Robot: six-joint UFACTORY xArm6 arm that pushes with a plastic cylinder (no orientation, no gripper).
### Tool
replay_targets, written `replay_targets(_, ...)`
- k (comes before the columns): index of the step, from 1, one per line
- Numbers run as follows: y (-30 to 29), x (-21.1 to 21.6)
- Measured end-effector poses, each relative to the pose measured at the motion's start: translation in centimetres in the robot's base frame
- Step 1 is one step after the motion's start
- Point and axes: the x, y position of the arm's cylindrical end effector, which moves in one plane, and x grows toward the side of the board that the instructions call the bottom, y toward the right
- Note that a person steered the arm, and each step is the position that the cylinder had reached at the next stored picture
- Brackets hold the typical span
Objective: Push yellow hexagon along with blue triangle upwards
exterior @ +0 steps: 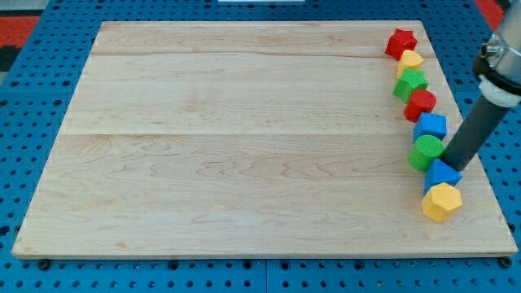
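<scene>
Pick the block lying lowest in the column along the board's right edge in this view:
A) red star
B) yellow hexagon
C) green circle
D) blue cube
B: the yellow hexagon sits at the column's bottom end, just below the blue triangle, near the wooden board's lower right corner.

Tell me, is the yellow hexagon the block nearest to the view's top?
No, the yellow hexagon lies lowest in the column; the red star is nearest the top.

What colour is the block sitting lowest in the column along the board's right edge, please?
Yellow: the hexagon, clearest in the camera view.
</scene>
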Motion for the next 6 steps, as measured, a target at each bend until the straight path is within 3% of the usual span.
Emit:
replay_targets(3,0.7,0.6)
replay_targets(6,1.0,10.1)
